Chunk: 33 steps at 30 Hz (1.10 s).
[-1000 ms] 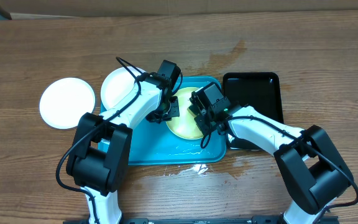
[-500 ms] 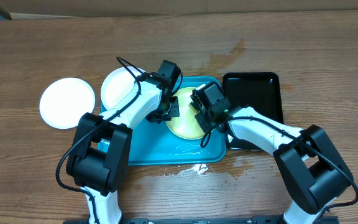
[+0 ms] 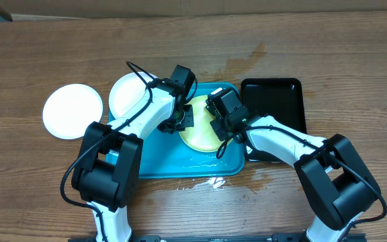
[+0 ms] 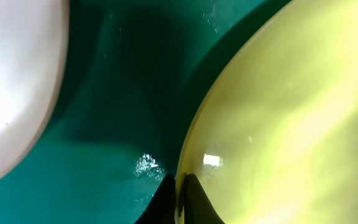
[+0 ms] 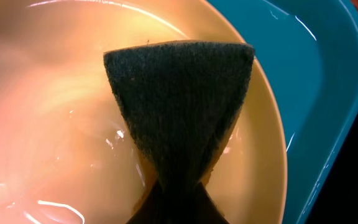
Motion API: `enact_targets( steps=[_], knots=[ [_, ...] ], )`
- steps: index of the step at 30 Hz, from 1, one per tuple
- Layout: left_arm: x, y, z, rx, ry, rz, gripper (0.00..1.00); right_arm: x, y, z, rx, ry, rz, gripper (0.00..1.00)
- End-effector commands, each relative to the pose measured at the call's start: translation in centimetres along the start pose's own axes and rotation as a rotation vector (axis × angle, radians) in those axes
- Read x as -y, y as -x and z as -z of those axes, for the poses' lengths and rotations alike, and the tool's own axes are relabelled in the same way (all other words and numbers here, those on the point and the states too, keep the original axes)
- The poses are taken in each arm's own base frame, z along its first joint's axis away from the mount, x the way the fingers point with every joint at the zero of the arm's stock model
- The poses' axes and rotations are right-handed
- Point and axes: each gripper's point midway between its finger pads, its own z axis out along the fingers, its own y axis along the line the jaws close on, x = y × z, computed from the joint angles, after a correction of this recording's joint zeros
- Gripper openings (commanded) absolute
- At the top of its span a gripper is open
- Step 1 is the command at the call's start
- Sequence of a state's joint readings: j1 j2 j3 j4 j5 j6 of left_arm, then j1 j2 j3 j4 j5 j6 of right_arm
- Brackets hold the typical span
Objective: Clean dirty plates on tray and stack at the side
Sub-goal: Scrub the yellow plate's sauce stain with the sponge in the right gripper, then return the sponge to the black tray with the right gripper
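Both mid-frame: left end effector (image 4: 180,198) pinches the yellow-green plate (image 4: 291,124) by its rim; right end effector (image 5: 174,204) clamps a dark sponge (image 5: 179,106) on its surface.

Looks like a robotics lab bench rather than a kitchen: a left arm (image 3: 103,158) and right arm (image 3: 334,178) rise from the 6 o'clock edge of a wood-grain counter (image 3: 355,60), with a wet turquoise tray (image 3: 160,165) at centre and a damp stain (image 3: 244,62) toward 12 o'clock.

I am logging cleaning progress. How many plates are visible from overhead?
3. One white plate lies on the table at far left; a second white plate sits at the tray's upper-left corner; the yellow-green plate is inside the tray.
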State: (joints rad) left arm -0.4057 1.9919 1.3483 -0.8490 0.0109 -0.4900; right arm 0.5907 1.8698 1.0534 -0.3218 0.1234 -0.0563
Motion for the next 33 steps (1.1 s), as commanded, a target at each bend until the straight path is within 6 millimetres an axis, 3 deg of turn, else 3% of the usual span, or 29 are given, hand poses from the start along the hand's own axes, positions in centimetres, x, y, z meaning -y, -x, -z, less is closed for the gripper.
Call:
enact_targets(
  steps=[1,9,18,26,33],
  knots=[
    [-0.6,-0.8,-0.6,-0.029,0.025,-0.042,0.04,0.4,-0.1,-0.4,0.004,-0.02,-0.007,0.04],
    [-0.6,-0.8,-0.6,-0.029,0.026,-0.042,0.04,0.4,-1.5,-2.8,-0.036,-0.035,0.002,0.04],
    [-0.6,-0.8,-0.6,-0.031,0.027,-0.046,0.04,0.5,1.5,-2.7,0.081,-0.035,-0.013,0.04],
    [-0.6,-0.8,-0.6,-0.031,0.027,-0.046,0.04,2.3,3.3,-2.6,0.156,-0.046,-0.063,0.04],
    [-0.8,-1.1,-0.6,-0.043,0.033,-0.045,0.04,0.6,6.9,-1.6,0.279,0.107,-0.122,0.04]
  ],
)
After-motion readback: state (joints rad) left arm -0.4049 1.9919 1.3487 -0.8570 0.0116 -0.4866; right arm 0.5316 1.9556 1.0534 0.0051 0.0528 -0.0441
